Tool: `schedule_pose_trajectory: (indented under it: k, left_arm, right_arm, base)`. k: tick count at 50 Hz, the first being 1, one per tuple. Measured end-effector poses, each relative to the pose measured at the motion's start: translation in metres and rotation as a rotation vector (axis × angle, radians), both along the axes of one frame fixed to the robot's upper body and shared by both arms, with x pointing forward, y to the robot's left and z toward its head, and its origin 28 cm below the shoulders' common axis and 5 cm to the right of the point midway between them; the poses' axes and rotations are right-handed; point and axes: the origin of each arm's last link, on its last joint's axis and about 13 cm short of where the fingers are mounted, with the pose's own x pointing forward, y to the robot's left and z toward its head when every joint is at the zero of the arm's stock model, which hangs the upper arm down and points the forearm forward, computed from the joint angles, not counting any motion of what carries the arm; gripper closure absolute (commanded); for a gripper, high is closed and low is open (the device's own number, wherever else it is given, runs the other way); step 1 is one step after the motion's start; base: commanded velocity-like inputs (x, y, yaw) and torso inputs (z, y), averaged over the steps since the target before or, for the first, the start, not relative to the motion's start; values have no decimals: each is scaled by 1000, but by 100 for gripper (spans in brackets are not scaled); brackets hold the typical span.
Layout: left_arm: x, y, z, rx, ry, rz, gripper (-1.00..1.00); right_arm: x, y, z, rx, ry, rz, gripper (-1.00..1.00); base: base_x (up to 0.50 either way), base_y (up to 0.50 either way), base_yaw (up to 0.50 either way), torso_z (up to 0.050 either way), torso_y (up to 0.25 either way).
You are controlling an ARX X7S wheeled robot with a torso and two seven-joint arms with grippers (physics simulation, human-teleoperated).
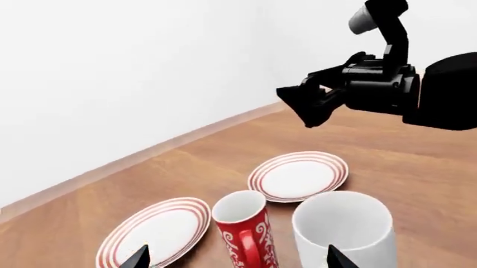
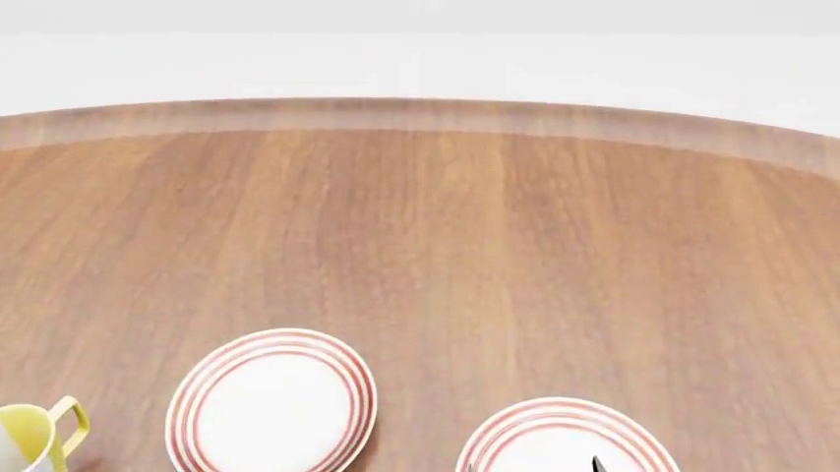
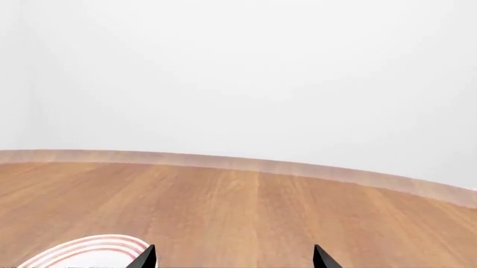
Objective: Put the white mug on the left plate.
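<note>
The white mug stands upright on the wooden floor next to a red mug. It shows only in the left wrist view. My left gripper is open, and the red mug lies in line between its two dark fingertips. The other tip overlaps the white mug's front. The left plate, white with red rings, lies empty just beyond the first tip. My right gripper is open with nothing in it and hovers high above the other plate.
A white-and-yellow mug shows at the head view's lower left edge. The right arm hangs over the far plate. A plate edge shows in the right wrist view. A skirting board and white wall bound the wooden floor.
</note>
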Motion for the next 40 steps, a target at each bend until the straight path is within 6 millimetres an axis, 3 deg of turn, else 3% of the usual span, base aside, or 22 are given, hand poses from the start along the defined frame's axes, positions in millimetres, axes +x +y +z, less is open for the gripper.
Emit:
schedule_pose_trajectory:
  k: [11,40]
  left_arm:
    - [2,-5,-16,56,40,-47,-100]
    - [11,-12,-34,121,73,-87,-100]
  right_arm:
    - [0,0,0,-2,2,2,-100]
    - [0,0,0,-4,4,4,-100]
  base:
    - [0,0,0,0,0]
    - [0,0,0,0,0]
